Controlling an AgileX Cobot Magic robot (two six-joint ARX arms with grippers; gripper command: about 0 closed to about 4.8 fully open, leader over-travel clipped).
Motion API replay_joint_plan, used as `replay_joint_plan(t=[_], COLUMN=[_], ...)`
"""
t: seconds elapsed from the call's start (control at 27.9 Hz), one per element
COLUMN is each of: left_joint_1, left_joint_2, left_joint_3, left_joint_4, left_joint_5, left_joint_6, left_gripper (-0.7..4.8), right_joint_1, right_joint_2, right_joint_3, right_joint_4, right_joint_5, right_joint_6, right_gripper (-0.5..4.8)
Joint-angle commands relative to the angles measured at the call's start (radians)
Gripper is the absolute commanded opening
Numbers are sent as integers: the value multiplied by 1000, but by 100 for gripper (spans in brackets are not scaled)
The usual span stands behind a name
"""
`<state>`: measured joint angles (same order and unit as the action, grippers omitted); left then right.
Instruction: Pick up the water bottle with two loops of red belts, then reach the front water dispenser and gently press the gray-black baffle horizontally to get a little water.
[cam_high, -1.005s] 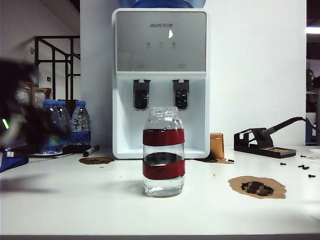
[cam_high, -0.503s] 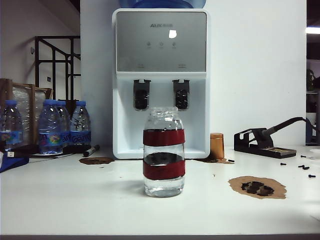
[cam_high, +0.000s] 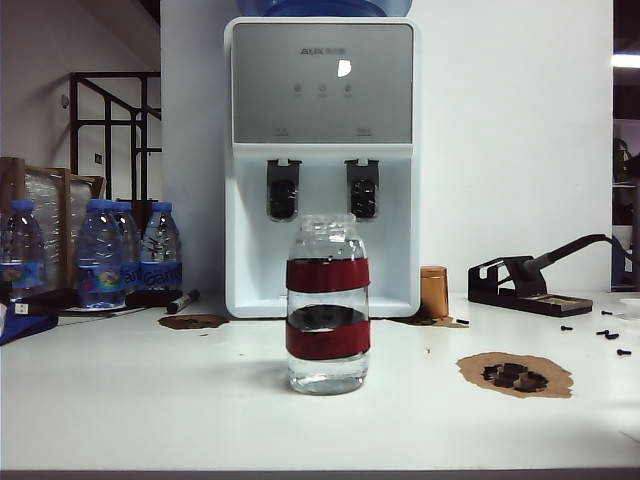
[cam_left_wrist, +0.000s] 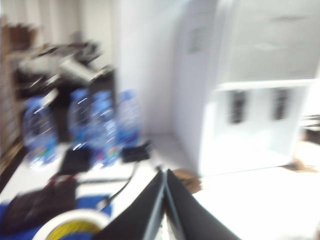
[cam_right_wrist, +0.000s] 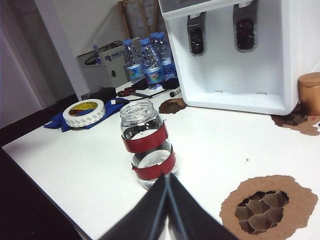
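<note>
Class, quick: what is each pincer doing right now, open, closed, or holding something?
Left pincer: closed, holding nothing, off to the table's left side.
Right pincer: closed, empty, well off to the right of the water bottle.

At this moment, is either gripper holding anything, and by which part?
Nothing is held. The left gripper and right gripper both have their jaws shut on nothing. The water bottle stands untouched on the table.

bottle (cam_high: 327, 304) on table (cam_high: 150, 400) ctr | dispenser (cam_high: 321, 165) behind | slim bottles (cam_high: 100, 255) behind-left
</note>
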<state>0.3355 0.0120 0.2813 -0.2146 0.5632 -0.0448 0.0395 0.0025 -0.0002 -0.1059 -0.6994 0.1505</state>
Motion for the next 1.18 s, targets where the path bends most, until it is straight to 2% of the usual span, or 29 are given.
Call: replay_joint_plan(t=[0.04,0.14,0.22,0.25,0.36,0.43,0.57,0.65,0.72,0.79,0.9,1.04,1.18], left_joint_1=[-6,-13,-16,-16,-17,-51,-140,-241,-348,-413,-430,-425,-425], left_joint_2=[-10,0,-7,-7,-8,-8,-8,-8,-8,-8,-8,-10,-11], left_joint_3=[-19,-39,-81,-129,-281,-276,-276,-276,-276,-276,-276,-276,-276], left_joint_4=[36,52,79,135,309,226,217,176,161,165,153,61,69], left_joint_5=[47,-17,-88,-93,-93,-109,-173,-290,-341,-343,-343,-343,-344], left_joint_6=[-29,-31,6,38,51,55,37,37,39,74,76,75,75], left_gripper=[-5,-5,-5,-5,-5,-5,-5,-5,-5,-5,-4,-4,-4], right_joint_1=[1,3,3,3,3,3,3,3,3,3,3,3,3], right_joint_2=[2,4,4,4,4,4,4,4,4,4,4,4,4], right_joint_3=[-4,-4,-4,-4,-4,-4,-4,-4,-4,-4,-4,-4,-4], right_joint_4=[10,10,10,10,10,10,10,10,10,10,9,9,10], right_joint_5=[9,21,19,19,23,21,26,27,27,31,31,30,18], right_joint_6=[1,2,2,2,2,2,2,2,2,2,2,2,2], right_gripper=[-1,-1,-1,-1,-1,-1,-1,-1,-1,-1,-1,-1,-1])
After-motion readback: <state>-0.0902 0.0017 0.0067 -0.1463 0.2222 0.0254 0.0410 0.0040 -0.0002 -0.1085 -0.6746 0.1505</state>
